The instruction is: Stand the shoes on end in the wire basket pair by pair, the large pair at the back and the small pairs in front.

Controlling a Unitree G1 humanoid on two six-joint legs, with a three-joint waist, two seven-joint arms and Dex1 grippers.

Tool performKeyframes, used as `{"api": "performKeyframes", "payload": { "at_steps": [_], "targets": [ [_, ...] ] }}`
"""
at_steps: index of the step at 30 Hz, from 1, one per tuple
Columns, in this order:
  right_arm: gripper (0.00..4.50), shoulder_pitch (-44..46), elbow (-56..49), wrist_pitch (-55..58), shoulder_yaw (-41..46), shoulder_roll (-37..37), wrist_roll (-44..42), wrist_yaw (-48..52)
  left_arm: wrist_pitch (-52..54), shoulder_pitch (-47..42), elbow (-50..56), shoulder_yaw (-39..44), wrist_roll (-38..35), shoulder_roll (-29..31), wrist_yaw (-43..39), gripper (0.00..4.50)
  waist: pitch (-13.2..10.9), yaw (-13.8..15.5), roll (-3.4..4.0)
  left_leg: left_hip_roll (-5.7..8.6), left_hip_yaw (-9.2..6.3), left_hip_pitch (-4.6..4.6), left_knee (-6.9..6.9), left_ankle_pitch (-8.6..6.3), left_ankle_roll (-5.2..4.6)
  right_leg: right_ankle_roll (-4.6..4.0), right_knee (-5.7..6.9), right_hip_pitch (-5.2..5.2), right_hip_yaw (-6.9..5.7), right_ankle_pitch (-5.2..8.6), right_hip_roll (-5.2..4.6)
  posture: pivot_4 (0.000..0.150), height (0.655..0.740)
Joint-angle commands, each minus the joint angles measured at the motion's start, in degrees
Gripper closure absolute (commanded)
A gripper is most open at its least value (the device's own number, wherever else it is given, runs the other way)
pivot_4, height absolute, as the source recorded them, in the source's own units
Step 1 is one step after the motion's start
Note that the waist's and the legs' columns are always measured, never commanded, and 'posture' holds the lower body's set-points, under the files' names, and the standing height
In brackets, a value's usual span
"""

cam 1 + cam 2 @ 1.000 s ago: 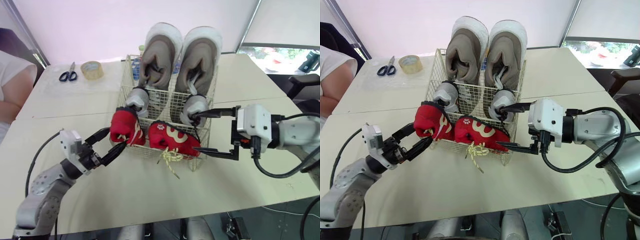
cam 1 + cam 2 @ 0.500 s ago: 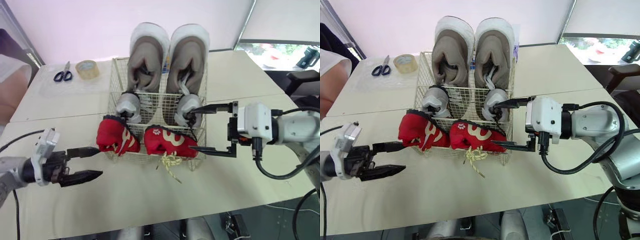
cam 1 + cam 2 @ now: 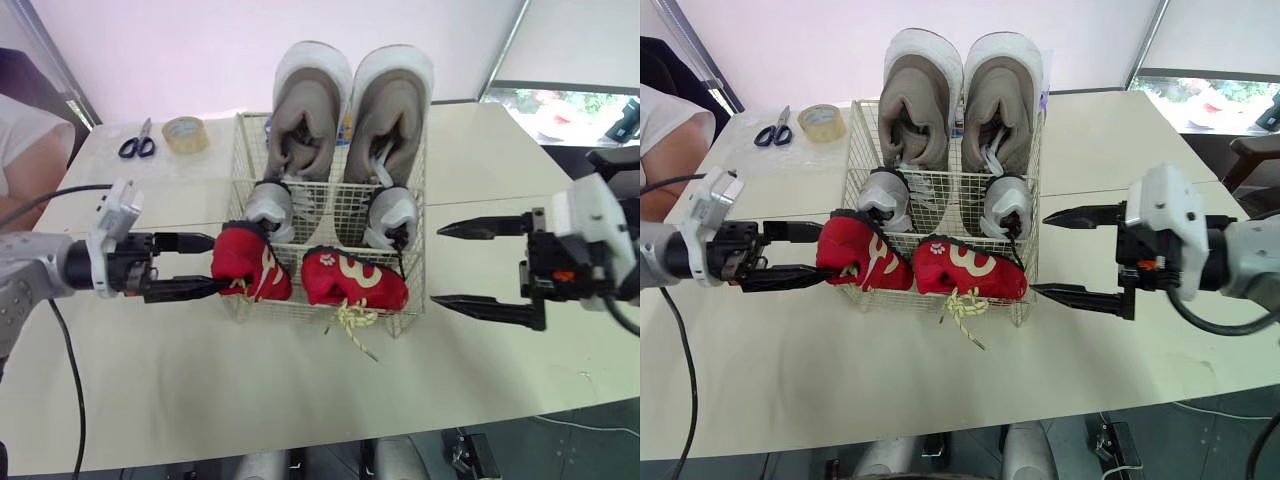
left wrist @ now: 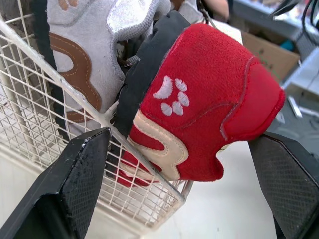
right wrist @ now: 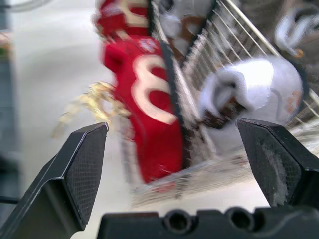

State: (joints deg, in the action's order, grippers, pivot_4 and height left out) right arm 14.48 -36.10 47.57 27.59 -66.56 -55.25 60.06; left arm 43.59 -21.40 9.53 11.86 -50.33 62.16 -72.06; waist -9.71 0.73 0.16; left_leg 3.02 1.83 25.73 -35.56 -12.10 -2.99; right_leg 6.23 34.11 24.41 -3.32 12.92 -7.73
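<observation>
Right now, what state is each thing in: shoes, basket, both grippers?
Large grey pair: on end, back of wire basket.
Small grey pair: on end, middle.
Red pair: tipped at front, lace hanging out.
Left gripper: open around one red shoe.
Right gripper: open, beside basket.

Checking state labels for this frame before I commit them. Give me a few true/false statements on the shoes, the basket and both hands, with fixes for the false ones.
1. The large pair stands on end at the back of the wire basket. True.
2. The right hand is shut on a red shoe. False: it is open, off to the basket's right, holding nothing.
3. The left hand is open at the left red shoe. True.
4. The tape roll lies inside the basket. False: it lies on the table beside the scissors.
5. The right red shoe has its lace hanging out over the basket's front. True.
</observation>
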Motion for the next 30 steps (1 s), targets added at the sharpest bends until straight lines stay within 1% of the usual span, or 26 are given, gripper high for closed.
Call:
{"api": "performKeyframes", "payload": {
  "at_steps": [1,5,8,13,17,19,21,23,27,30],
  "targets": [
    [0.0,-0.1,0.63,3.05,6.22,-2.18,-4.74,0.65,0.83,-3.07,0.52,0.32,1.13,1.49,0.11,0.05,-0.01,0.02,0.0,0.0,0.0,0.0,-0.01,0.0,0.0,0.0,0.0,-0.01,0.0,0.0,0.0,0.15,0.74],
    [0.0,-1.6,5.03,4.98,11.74,-4.9,-4.05,4.08,2.31,-6.74,0.21,1.28,1.05,2.65,-0.32,0.05,-0.05,0.04,-0.05,0.0,0.0,0.01,-0.04,0.0,0.0,0.0,-0.02,-0.01,0.0,0.0,-0.02,0.15,0.74],
    [0.0,-2.62,6.99,4.37,13.06,-5.8,-2.43,5.96,5.31,-8.91,0.34,3.17,-1.66,2.53,0.51,0.05,-0.05,-0.02,-0.04,0.0,0.0,0.01,-0.05,0.0,0.0,0.0,-0.02,-0.01,0.0,0.0,-0.02,0.15,0.74],
    [0.0,-2.77,8.13,3.15,12.47,-6.04,-1.12,7.44,8.19,-8.61,3.95,5.5,-4.48,2.36,1.74,0.05,-0.06,-0.08,-0.03,0.0,0.0,0.02,-0.05,0.01,-0.01,0.0,0.03,-0.06,0.0,0.0,-0.01,0.15,0.74],
    [0.0,-2.31,8.75,2.32,11.52,-6.52,-0.26,8.8,11.09,-8.43,6.44,8.74,-8.81,2.85,2.72,0.05,-0.07,-0.08,-0.04,0.0,0.0,0.03,-0.1,0.01,-0.01,0.0,0.03,-0.06,0.01,0.0,-0.01,0.15,0.74],
    [0.0,-2.19,9.33,1.72,11.0,-6.81,0.3,9.58,13.34,-9.11,7.35,10.36,-12.15,3.36,3.16,0.05,-0.07,-0.08,-0.04,0.0,0.0,0.03,-0.15,0.01,-0.01,0.01,0.04,-0.06,0.0,0.0,-0.01,0.15,0.74],
    [0.0,-1.76,9.96,0.93,10.04,-7.21,0.86,10.16,15.52,-9.23,8.42,11.58,-14.89,4.85,2.64,0.05,-0.07,-0.1,-0.04,0.0,0.0,0.02,-0.2,0.01,-0.01,0.01,0.06,-0.05,0.0,0.0,0.0,0.15,0.74],
    [0.0,-1.06,10.64,0.33,9.11,-7.55,1.05,10.57,15.96,-8.27,8.59,12.29,-14.68,6.72,1.44,0.05,-0.07,-0.12,-0.03,0.0,0.0,0.02,-0.27,0.01,-0.01,0.01,0.09,-0.06,0.0,0.0,0.0,0.15,0.74],
    [0.0,-1.27,11.97,-0.22,9.02,-8.17,2.29,12.06,13.03,-5.31,5.86,12.78,-9.84,10.32,-1.72,0.05,-0.09,-0.08,0.02,0.0,0.0,0.0,-0.32,0.0,-0.01,-0.01,0.11,-0.07,0.0,-0.01,0.0,0.15,0.74],
    [0.0,-1.37,13.48,0.06,9.82,-9.01,3.23,13.03,10.24,-4.29,3.68,13.09,-6.86,11.46,-3.33,0.05,-0.11,-0.04,0.05,0.0,0.0,0.01,-0.32,0.0,0.0,-0.01,0.11,-0.05,0.0,-0.01,0.0,0.15,0.74]
  ]
}}
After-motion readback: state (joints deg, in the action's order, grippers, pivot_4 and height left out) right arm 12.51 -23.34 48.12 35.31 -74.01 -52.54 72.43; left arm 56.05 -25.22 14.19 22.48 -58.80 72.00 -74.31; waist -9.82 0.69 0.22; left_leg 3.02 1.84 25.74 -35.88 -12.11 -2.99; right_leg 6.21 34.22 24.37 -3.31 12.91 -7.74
